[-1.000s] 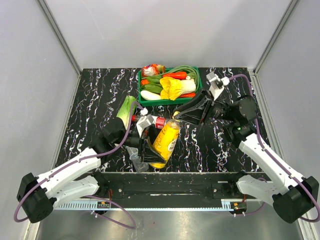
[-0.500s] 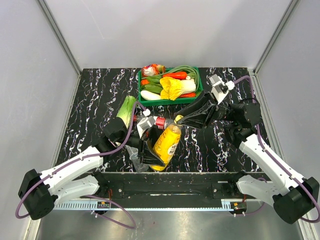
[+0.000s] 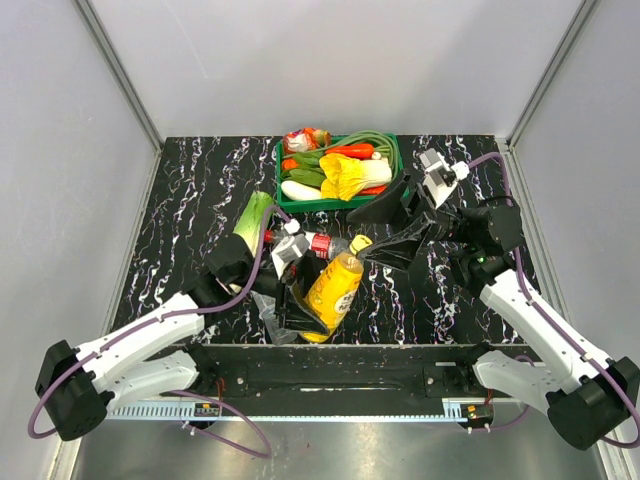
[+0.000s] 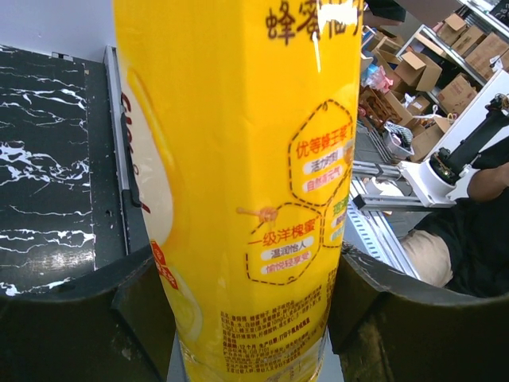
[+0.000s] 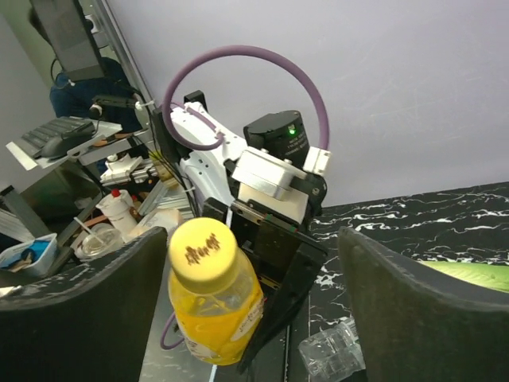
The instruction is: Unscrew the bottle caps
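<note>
The right gripper (image 3: 360, 238) has sprung wide. The yellow cap (image 5: 203, 247) stands untouched between its fingers, still on the yellow bottle (image 4: 238, 159) that the left gripper (image 4: 253, 322) clamps.

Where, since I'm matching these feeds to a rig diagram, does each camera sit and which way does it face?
Top external: above and behind the robot, looking down on the table; the left arm and right arm show whole.
Left wrist: on the left hand, looking along its fingers at the yellow bottle clamped between them.
Right wrist: on the right hand, facing the left arm; its open fingers flank the yellow cap.
Shared: all three show the yellow bottle.
</note>
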Controlling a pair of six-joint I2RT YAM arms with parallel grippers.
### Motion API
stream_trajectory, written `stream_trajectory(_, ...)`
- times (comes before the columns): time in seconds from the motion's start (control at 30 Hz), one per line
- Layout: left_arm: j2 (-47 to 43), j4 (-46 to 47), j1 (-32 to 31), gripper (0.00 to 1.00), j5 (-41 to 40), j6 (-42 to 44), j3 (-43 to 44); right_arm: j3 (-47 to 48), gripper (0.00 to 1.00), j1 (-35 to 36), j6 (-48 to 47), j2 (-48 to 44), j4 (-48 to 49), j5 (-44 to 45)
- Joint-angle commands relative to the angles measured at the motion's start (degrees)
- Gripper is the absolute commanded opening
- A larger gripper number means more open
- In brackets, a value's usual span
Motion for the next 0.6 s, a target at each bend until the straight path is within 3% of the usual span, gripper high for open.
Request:
stream_trajectory(0.0,-1.1,0.1,-0.2,0.0,-0.2,3.8,3.7,0.8,0.98,0.1,-1.4,-1.5,-1.9,3.1)
stream_trajectory(0.33,-1.6,-10.4,-0.2,0.0,-6.3,10.1,5.2,2.7,1.0,0.1,-2.5,-3.9,-7.8,4.3)
stream_trajectory(0.57,-2.5,-23.1,-0.3,0.0,-18.0,16.8,8.0,4.3,1.0,0.1,-7.7,-6.1,-18.8,12.4)
